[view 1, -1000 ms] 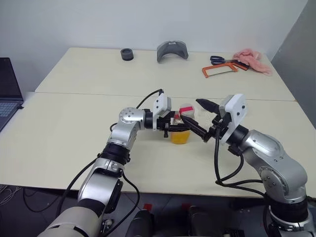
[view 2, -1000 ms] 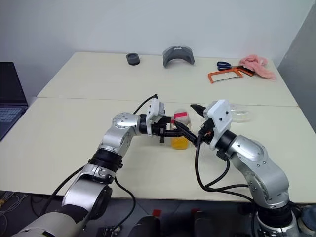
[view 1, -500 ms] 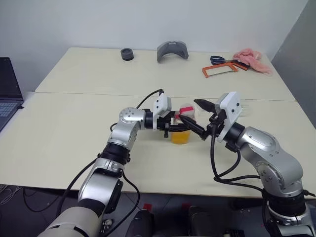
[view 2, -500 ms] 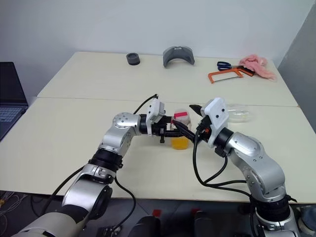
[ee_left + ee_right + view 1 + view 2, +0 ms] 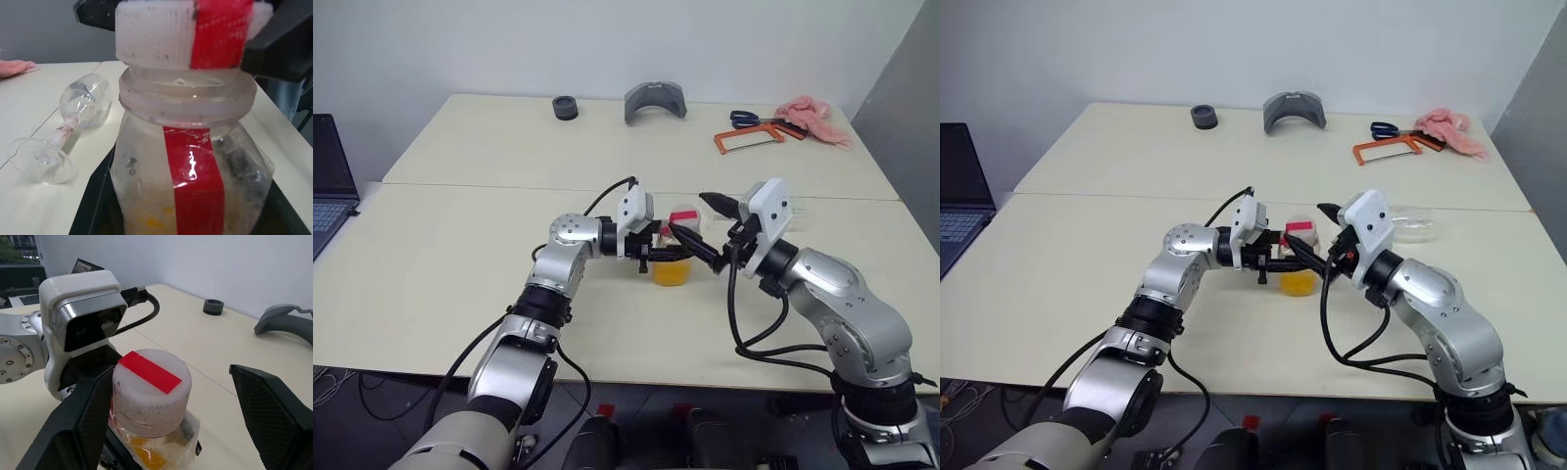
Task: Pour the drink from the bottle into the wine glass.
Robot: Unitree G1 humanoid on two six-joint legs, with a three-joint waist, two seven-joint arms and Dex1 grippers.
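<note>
The bottle (image 5: 672, 257) stands upright on the table, a small clear one with a red strip and a red-topped white cap (image 5: 150, 390). The orange drink (image 5: 671, 272) fills its lower part. My left gripper (image 5: 653, 257) is shut on the bottle's body from the left. My right gripper (image 5: 168, 374) is open and level with the cap. One finger (image 5: 83, 423) is close beside the cap, while the other finger (image 5: 269, 416) stands well apart from it. The wine glass (image 5: 73, 122) lies on its side on the table behind my right wrist (image 5: 1412, 224).
A laptop (image 5: 328, 176) sits at the left edge. Along the far table edge lie a black ring (image 5: 566, 108), a grey curved piece (image 5: 655, 100), scissors (image 5: 754, 119), an orange saw frame (image 5: 749, 140) and a pink cloth (image 5: 815, 117).
My right forearm has shifted slightly toward the bottle, with its fingers staying around the cap. The left gripper and the bottle have kept still.
</note>
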